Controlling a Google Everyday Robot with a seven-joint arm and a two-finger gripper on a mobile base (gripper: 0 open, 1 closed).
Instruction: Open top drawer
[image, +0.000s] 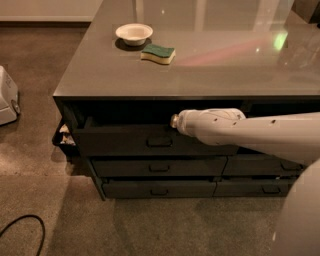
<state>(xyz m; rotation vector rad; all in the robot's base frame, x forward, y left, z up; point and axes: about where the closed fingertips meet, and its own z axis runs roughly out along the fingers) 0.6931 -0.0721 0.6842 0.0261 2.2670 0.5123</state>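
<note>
Under the counter's (210, 75) near edge the top drawer (120, 142) looks barely pulled out, with the gripper (174, 121) at its upper lip, whether clamped I cannot tell, and most of the pull left to do.

Place: probably an office or test room with a kitchen-like counter.
Floor: brown concrete (40, 165), and a black cable (22, 227) lies on it.
Furniture: grey counter (210, 70) with a glossy top and rows of drawers.
On top: white bowl (134, 34), green-yellow sponge (158, 53).
Robot: gripper (174, 121) at the front of the top drawer (120, 142).
</note>
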